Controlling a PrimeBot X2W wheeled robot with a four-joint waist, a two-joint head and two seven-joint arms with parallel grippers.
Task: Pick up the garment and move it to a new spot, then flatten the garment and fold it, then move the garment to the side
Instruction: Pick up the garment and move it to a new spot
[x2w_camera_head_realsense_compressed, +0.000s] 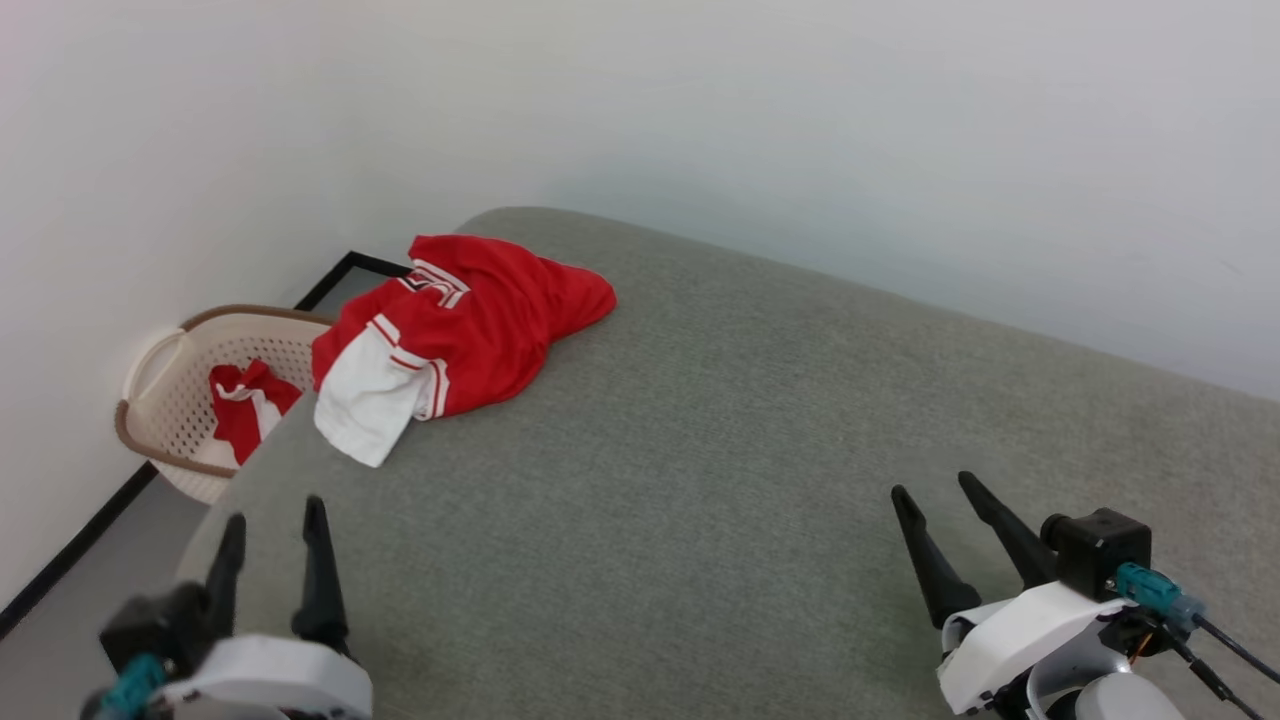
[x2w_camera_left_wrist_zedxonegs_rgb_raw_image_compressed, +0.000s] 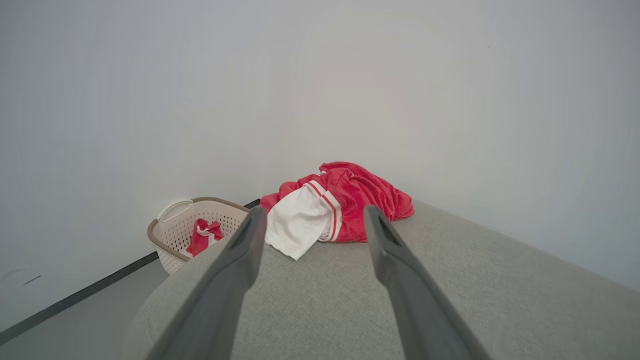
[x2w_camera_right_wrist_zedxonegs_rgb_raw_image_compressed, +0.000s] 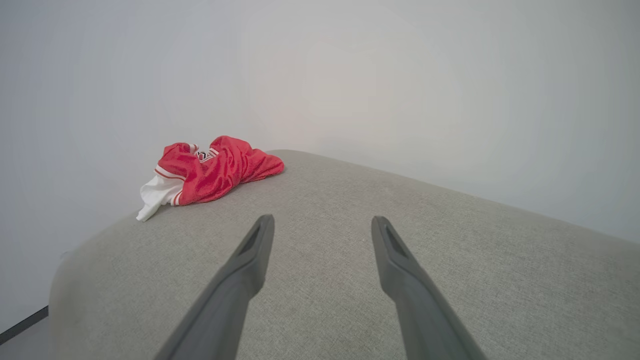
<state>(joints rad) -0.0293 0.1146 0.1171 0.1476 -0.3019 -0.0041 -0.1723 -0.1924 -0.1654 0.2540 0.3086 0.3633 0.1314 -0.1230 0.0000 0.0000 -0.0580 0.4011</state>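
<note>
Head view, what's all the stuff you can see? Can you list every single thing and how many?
garment: one, red with white panels, crumpled at the far left corner of the padded surface
laundry basket: one, cream with a brown rim, on the floor left of the padded surface
cloth: one bundle, red and white, inside the laundry basket
padded surface: one, grey, across the middle
wall: white, behind and to the left
floor: grey, lower left, with a black strip along the wall
left gripper: one, white with dark jaws, open, lower left, holding nothing
right gripper: one, white with dark jaws, open, lower right, holding nothing
</note>
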